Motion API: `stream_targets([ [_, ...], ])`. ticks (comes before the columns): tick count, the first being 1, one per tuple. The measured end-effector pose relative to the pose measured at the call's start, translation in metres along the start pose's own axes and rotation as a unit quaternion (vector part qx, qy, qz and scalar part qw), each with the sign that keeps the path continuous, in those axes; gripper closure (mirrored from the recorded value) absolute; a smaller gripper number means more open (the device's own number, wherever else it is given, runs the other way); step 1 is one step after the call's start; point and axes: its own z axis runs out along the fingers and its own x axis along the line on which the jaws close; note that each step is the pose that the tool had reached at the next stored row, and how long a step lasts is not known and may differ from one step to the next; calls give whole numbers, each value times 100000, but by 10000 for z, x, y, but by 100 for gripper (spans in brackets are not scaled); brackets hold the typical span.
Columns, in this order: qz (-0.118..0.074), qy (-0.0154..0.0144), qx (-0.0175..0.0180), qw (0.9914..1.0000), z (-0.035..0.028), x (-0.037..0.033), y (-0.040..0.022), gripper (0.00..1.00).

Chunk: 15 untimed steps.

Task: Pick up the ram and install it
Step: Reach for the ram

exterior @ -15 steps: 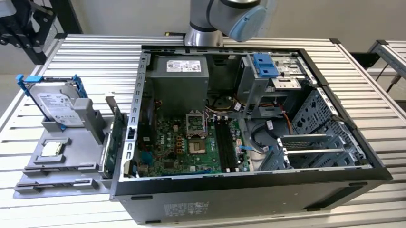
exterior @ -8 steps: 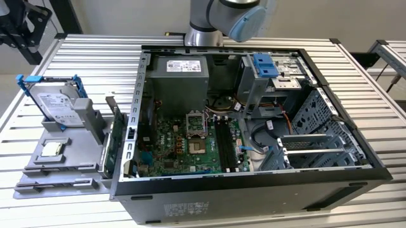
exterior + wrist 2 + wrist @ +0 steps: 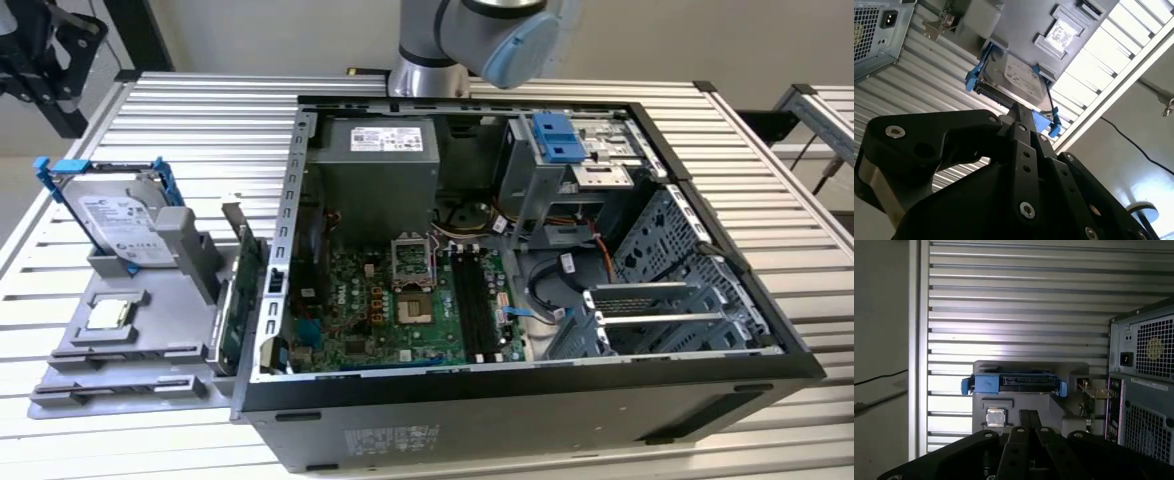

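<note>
A thin dark green expansion card stands on edge along the right side of the grey holder, close to the open computer case. My gripper hangs high above the slatted table, close to the holder, with its black fingers pressed together and nothing between them. Inside the case, the green motherboard carries long black slots. The arm's grey and blue joint rises behind the case.
The holder also carries a silver hard drive in a blue bracket and a small square chip. The card with a metal bracket stands between holder and case. A power supply and drive cage fill the case's far end.
</note>
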Motion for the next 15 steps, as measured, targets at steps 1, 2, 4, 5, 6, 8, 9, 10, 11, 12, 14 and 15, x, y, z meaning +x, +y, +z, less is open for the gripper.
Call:
stream_targets([
  [1,-2,-3,0,100000,1,0,-19,100],
  [2,-2,-3,-5,100000,1,1,-53,100],
  [4,-2,-7,-13,100000,-1,2,-148,100],
  [5,4,1,-10,100000,-4,3,-188,100],
  [6,0,-7,-18,100000,-4,3,-234,100],
  [8,-6,-7,-20,100000,-8,4,-328,100],
  [9,-2,-6,-23,100000,-10,5,-373,100],
  [10,4,-4,-24,100000,-11,6,-418,100],
  [11,-3,-11,-33,100000,-11,6,-463,100],
  [12,-4,-4,-30,100000,-13,7,-504,100],
  [14,-4,-6,-33,100000,-14,8,-594,100],
  [15,5,-3,-34,100000,-15,9,-641,100],
])
